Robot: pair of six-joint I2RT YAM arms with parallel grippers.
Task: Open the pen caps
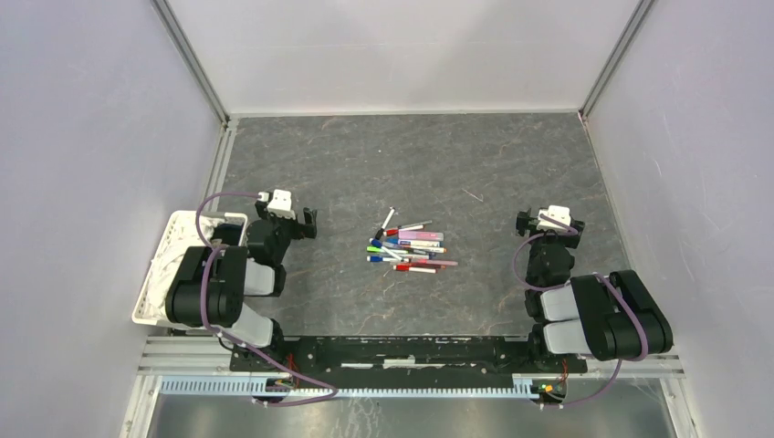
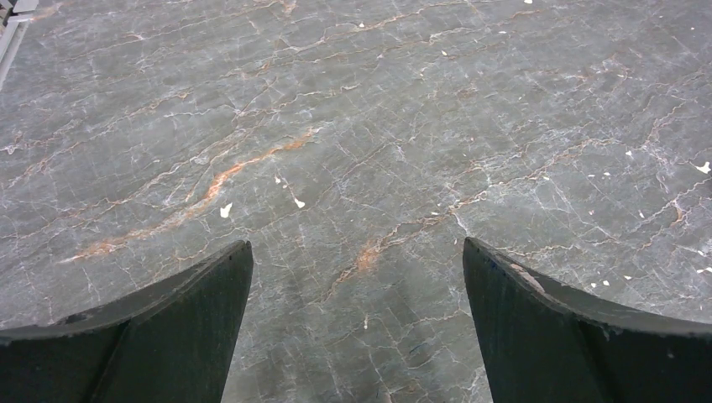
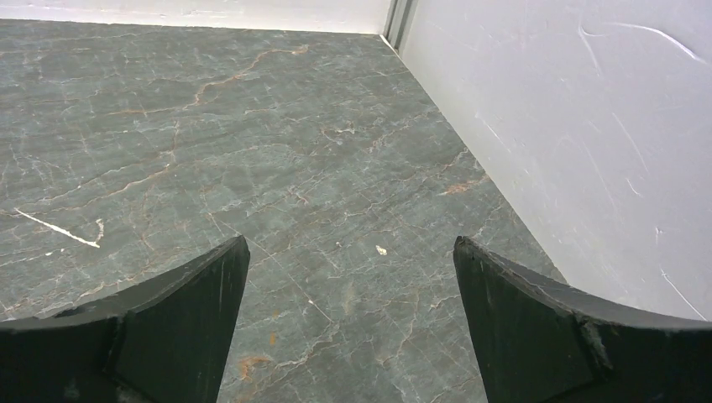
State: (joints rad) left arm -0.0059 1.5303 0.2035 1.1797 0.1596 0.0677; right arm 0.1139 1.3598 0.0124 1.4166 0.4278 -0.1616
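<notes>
Nothing started: your left gripper and right gripper stand wide apart, empty; the pens lie heaped on the table, seemingly all capped.

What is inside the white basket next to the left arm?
In the white basket only its pale, streaked inner surface shows; no object is clear. The left arm covers much of it, so anything there is hidden.

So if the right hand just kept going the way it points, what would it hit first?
Probably the back wall: only the table's surface shows between the open fingers of the right hand, with the back wall further on. Depth is hard to judge. The pens lie off to its left.
</notes>
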